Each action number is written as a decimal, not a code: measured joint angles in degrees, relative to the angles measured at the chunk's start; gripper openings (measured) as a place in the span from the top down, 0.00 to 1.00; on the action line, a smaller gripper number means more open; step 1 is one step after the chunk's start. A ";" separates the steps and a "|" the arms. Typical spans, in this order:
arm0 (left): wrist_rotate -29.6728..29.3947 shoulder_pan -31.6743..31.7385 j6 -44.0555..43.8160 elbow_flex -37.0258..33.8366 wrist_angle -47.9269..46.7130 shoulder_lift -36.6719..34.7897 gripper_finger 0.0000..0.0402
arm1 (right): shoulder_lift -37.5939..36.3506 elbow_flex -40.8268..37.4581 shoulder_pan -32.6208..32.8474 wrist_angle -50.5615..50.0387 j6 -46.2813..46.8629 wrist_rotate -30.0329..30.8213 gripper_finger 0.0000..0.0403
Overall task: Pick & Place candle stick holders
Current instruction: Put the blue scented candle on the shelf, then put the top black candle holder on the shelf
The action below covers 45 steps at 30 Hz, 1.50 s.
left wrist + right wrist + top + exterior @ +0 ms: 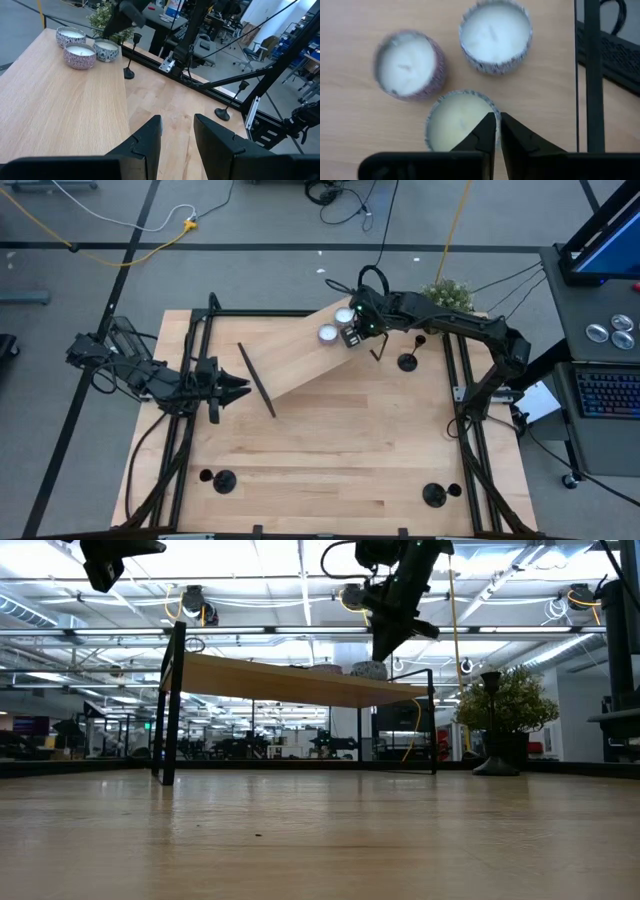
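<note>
Three black candle stick holders stand upright on their disc bases on the big wooden table: one beside the raised shelf, one near the front left, one near the front right. My right gripper is shut and slants down just above three tealight candles on the shelf, its tips over the rim of one candle. The low view shows no gap between them. My left gripper waits open and level at the table's left, with nothing between its fingers.
The shelf is a tilted light-wood board on thin black legs, standing at the far middle of the table. Black frame rails run along the table's left and right sides. A small green plant stands behind the far right corner.
</note>
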 joint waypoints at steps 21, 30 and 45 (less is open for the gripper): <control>-0.26 0.00 -0.03 0.00 0.03 -0.01 0.70 | -15.20 -0.02 -0.11 -21.98 6.21 6.11 0.96; -0.42 0.00 0.00 0.00 0.03 0.00 0.70 | -18.56 -0.02 -1.80 -28.94 1.20 6.05 0.96; -1.53 0.00 -0.10 0.00 0.05 -0.01 0.70 | -18.46 -0.02 -0.94 -35.29 -21.51 5.31 0.71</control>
